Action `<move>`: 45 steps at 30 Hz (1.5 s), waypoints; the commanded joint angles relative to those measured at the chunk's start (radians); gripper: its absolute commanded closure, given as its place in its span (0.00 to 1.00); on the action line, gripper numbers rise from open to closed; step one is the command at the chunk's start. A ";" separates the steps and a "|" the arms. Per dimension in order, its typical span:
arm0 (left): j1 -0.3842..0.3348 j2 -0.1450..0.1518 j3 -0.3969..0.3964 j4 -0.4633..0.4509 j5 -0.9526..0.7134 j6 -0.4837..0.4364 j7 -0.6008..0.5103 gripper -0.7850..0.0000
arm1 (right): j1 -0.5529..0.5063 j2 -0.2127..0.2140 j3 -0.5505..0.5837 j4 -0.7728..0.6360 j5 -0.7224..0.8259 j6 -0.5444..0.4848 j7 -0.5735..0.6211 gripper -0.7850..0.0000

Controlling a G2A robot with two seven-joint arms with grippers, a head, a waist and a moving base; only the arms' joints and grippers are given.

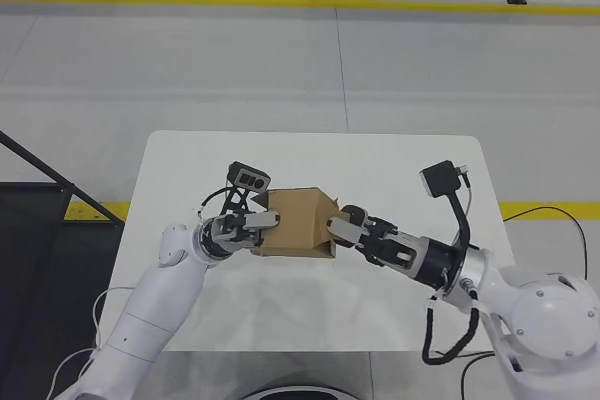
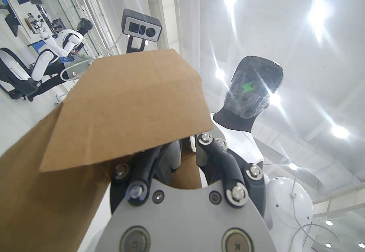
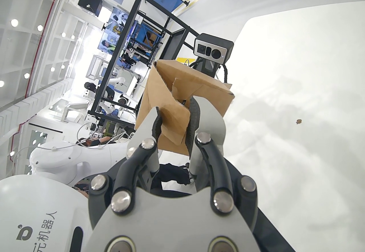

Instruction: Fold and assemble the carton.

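The carton [image 1: 295, 222] sits over the tabletop [image 1: 380, 160], my right hand [image 3: 176, 109] part open around an end flap. My left hand pinches the carton's board. Light, easily creased board, I judge; hold near folds.

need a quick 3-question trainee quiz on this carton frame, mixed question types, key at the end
1. True or false: the carton lies unfolded and flat on the table, away from both arms.
2. What does the right tool have between its fingers? A) a flap of the carton B) a cable C) nothing
3. Short answer: in the right wrist view, what small thing lies on the table apart from the carton?

Key
1. False: it is partly formed into a box, with an arm at each side.
2. A
3. A brown scrap
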 commanded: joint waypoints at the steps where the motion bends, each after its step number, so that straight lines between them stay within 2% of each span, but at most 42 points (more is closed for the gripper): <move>1: 0.001 -0.002 -0.003 0.000 0.000 0.001 0.000 1.00 | -0.001 0.001 0.002 0.000 -0.002 0.003 -0.001 0.67; 18: 0.004 -0.013 -0.021 -0.003 0.005 0.008 -0.006 1.00 | -0.041 0.010 0.030 -0.012 -0.008 -0.005 -0.005 0.69; 26: 0.006 -0.018 -0.027 -0.004 0.011 0.012 -0.007 1.00 | -0.051 0.012 0.029 -0.007 -0.001 -0.024 -0.011 0.78; 45: 0.015 -0.027 -0.044 -0.009 0.016 0.019 -0.017 1.00 | -0.052 0.017 0.023 0.007 0.001 -0.032 -0.018 0.75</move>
